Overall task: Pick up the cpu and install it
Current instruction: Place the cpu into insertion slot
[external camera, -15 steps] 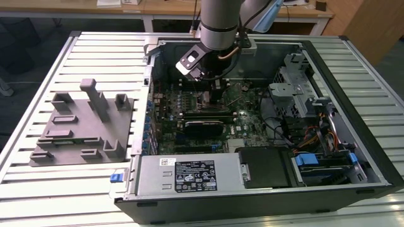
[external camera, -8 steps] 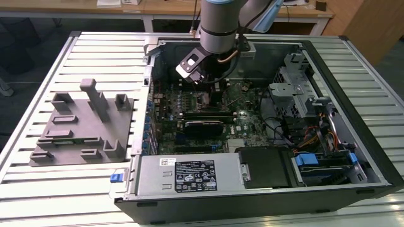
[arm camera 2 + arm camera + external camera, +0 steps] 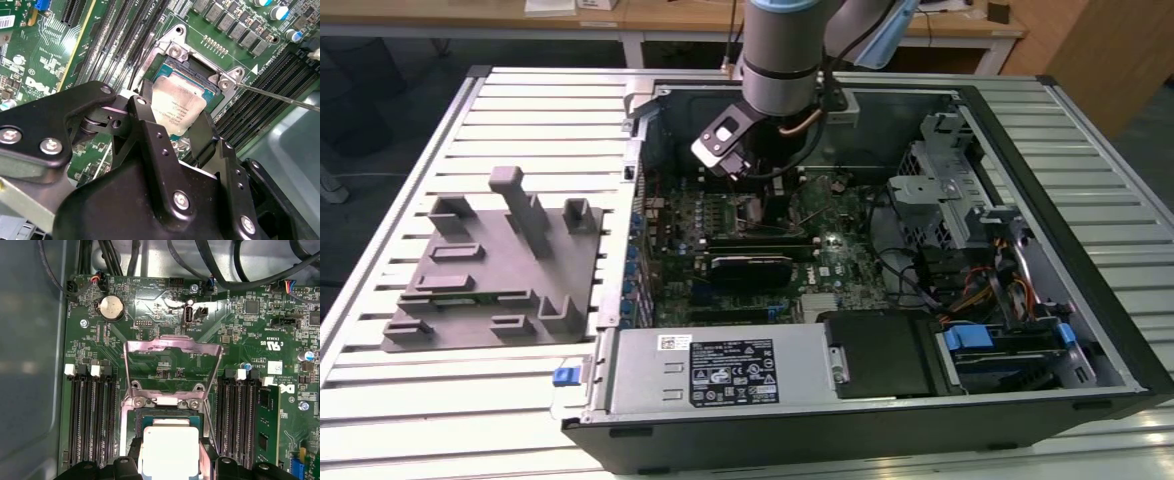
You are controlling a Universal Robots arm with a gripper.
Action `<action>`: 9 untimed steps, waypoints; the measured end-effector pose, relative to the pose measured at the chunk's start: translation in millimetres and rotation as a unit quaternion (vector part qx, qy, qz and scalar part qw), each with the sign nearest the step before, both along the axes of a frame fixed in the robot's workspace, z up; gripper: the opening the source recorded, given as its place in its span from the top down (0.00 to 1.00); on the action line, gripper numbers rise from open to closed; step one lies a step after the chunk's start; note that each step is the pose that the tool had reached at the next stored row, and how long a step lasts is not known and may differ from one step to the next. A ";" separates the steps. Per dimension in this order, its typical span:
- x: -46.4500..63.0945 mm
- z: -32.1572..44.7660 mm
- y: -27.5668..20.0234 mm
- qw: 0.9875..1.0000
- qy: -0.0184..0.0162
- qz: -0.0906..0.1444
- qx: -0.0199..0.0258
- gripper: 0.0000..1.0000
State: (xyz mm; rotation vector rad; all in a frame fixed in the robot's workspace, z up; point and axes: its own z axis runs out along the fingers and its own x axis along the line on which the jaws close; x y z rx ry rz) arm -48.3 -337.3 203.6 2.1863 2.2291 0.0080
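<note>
The cpu (image 3: pixel 176 106), a small square chip with a pale silver top, sits level over the open socket (image 3: pixel 176 50) on the green motherboard (image 3: pixel 834 255). My gripper (image 3: pixel 174 115) is part open around the cpu, one black finger (image 3: pixel 150 125) by each of two opposite edges. In the first wrist view the cpu (image 3: pixel 170 450) lies inside the socket frame, below the raised metal load plate (image 3: pixel 172 357). I cannot tell whether the chip rests fully in the socket. In the exterior view my gripper (image 3: pixel 761 185) reaches down into the open computer case.
A grey tray (image 3: pixel 494 265) with upright blocks lies at the exterior view's left of the case. Black memory slots (image 3: pixel 92 420) flank the socket, and one memory stick (image 3: pixel 265 425) stands beside it. The thin socket lever (image 3: pixel 280 97) sticks out sideways. A power supply (image 3: pixel 720 370) and drive cage (image 3: pixel 961 200) crowd the case.
</note>
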 end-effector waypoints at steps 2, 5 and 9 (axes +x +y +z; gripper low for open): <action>0.0 -1.0 0.1 1.000 0.000 0.000 0.000 0.47; -0.1 -2.7 0.5 1.000 0.000 0.000 0.000 0.47; 0.0 -5.0 1.0 1.000 0.000 0.000 0.000 0.47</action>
